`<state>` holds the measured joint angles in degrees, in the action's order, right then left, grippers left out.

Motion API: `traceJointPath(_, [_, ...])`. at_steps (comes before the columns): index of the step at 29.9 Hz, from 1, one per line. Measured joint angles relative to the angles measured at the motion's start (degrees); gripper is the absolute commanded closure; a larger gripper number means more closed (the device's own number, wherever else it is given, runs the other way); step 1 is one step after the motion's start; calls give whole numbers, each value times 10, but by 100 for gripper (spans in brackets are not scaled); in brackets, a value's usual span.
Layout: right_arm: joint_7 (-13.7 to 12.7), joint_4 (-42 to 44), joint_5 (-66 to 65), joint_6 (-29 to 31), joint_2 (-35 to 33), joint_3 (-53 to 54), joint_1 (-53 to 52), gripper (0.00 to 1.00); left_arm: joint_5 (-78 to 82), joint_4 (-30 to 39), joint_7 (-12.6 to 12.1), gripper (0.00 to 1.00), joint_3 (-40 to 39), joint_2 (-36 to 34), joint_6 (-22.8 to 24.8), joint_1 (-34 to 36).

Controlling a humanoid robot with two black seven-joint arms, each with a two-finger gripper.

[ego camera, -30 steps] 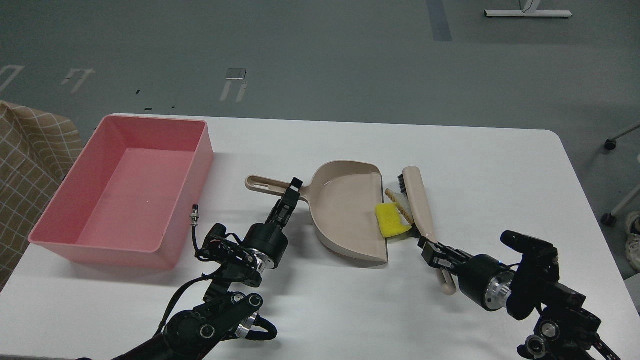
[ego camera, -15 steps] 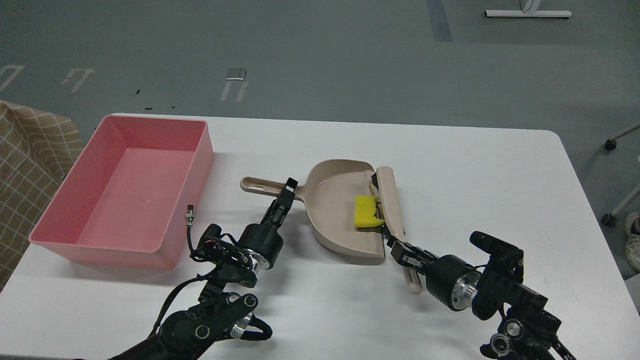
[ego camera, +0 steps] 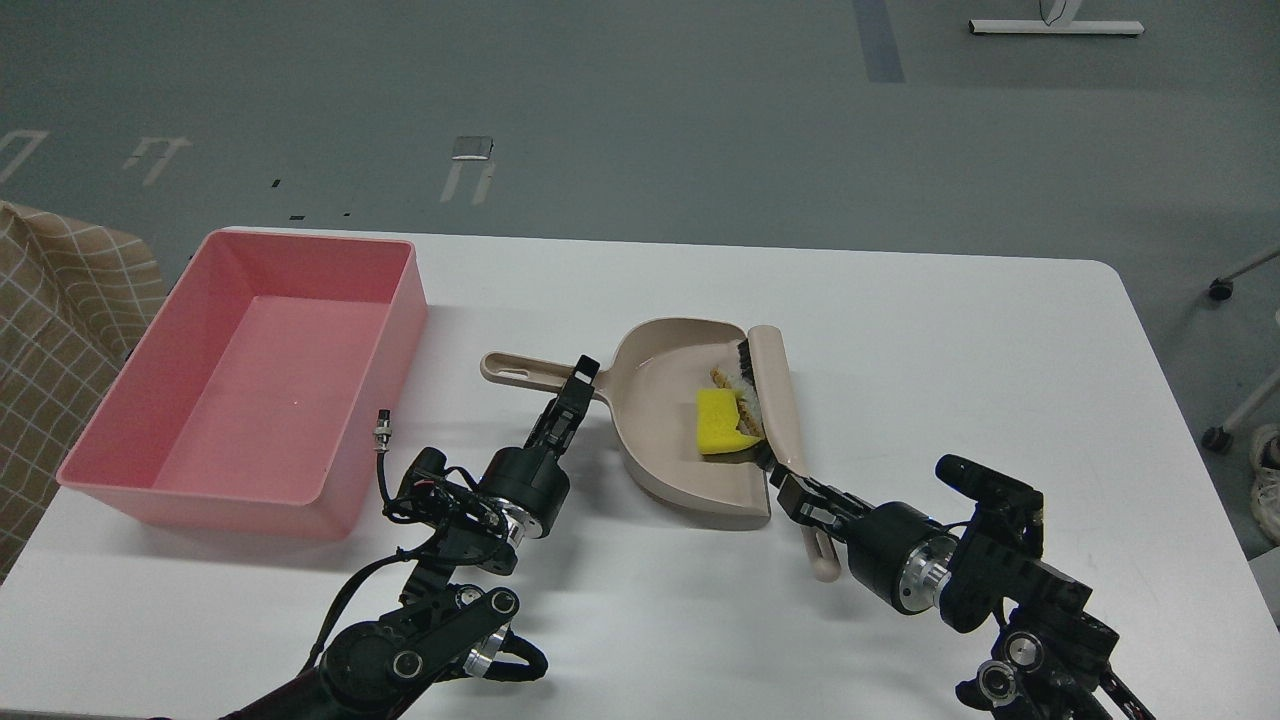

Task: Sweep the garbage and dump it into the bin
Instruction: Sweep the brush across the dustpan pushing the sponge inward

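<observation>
The yellow sponge chunk (ego camera: 723, 422) lies inside the beige dustpan (ego camera: 665, 420), with the crusted white bread slice (ego camera: 735, 392) beside it against the brush bristles. My right gripper (ego camera: 800, 494) is shut on the handle of the beige brush (ego camera: 780, 400), which lies along the dustpan's open edge. My left gripper (ego camera: 578, 385) is shut on the dustpan's long handle (ego camera: 520, 370). The pink bin (ego camera: 250, 375) stands at the left of the white table, with nothing inside it.
A checked beige cloth (ego camera: 60, 330) hangs at the far left beside the table. The table's right edge (ego camera: 1180, 400) is near chair casters on the floor. My left arm's cable plug (ego camera: 381, 432) hangs close to the bin's near corner.
My right gripper has swept the brush left, pushing the sponge and bread from the dustpan's mouth well into the pan. The dustpan and my left gripper shifted slightly left.
</observation>
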<state>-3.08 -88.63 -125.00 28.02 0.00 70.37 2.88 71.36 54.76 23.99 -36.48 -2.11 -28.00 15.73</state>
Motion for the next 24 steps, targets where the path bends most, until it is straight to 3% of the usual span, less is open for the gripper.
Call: traceJointPath(24, [8, -21, 11, 0, 0, -21, -17, 80, 1, 0, -1, 69, 6, 2, 0, 0])
